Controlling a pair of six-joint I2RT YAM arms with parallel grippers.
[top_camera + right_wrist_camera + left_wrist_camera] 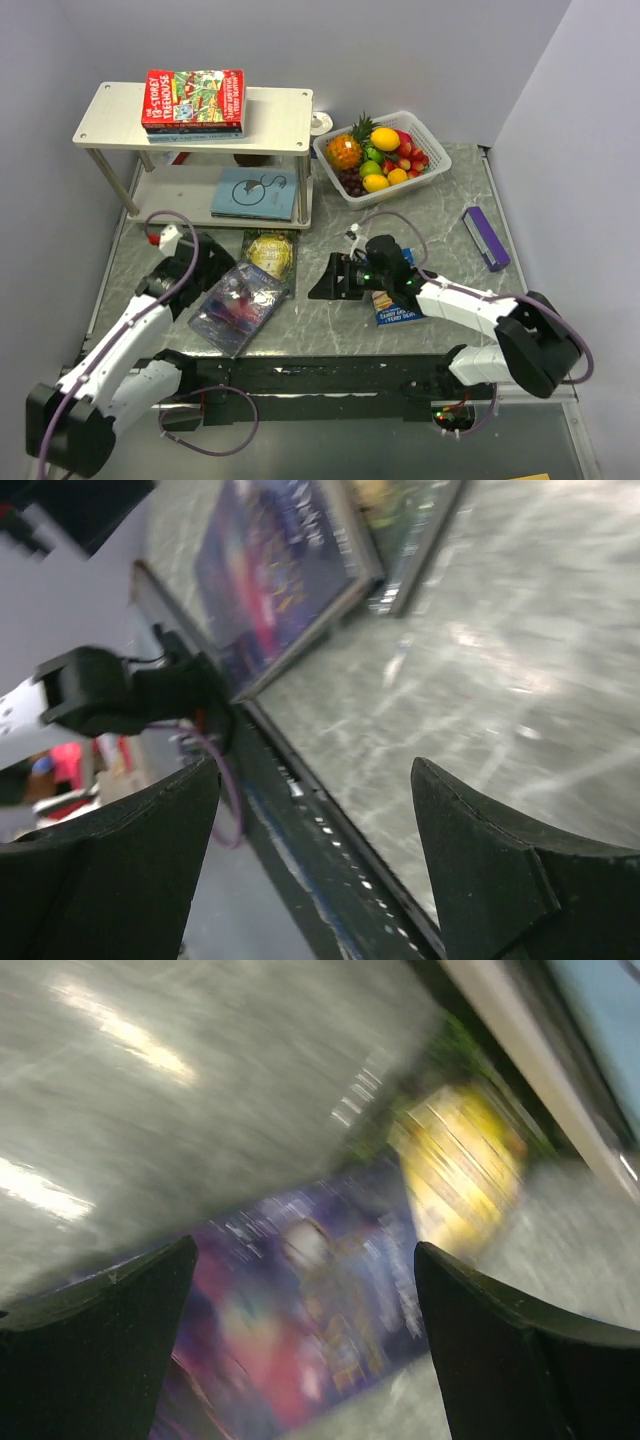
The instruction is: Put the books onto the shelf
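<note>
Hanging spread and empty, the left gripper (305,1265) hovers over the dark purple galaxy paperback (240,305) lying on the grey marbled table (450,200); the right gripper (315,775) gapes empty too. Red Treehouse books (193,98) top the whitish two-tier shelf (280,115).

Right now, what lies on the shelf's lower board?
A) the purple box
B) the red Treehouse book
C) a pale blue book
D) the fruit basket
C: the pale blue book lies flat on the lower board of the shelf; the Treehouse book tops the stack on the upper board.
</note>
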